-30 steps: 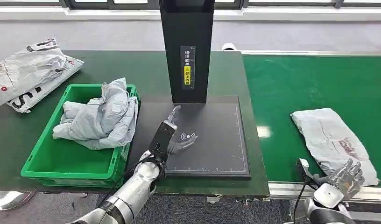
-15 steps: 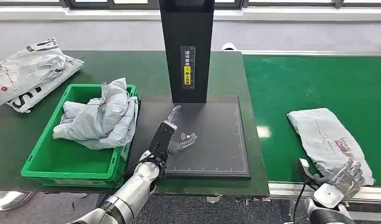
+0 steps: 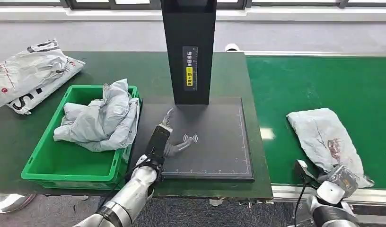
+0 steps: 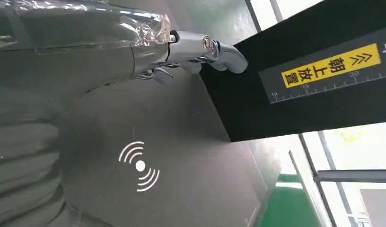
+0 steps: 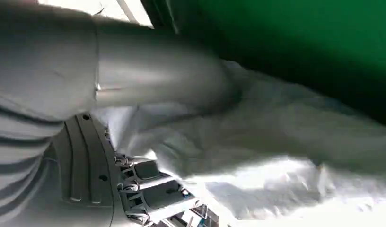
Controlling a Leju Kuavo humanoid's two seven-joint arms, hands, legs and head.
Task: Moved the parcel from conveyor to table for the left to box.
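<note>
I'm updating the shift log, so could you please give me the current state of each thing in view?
Parcel on the conveyor: lying flat, crumpled, near end at the right hand.
Right hand: fingers closing on the parcel's near end; grip not certain.
Left hand: empty, fingers apart, above the black scan pad.
Green bin: holds a crumpled grey parcel.
White bag: lying on the table beyond the bin.
</note>
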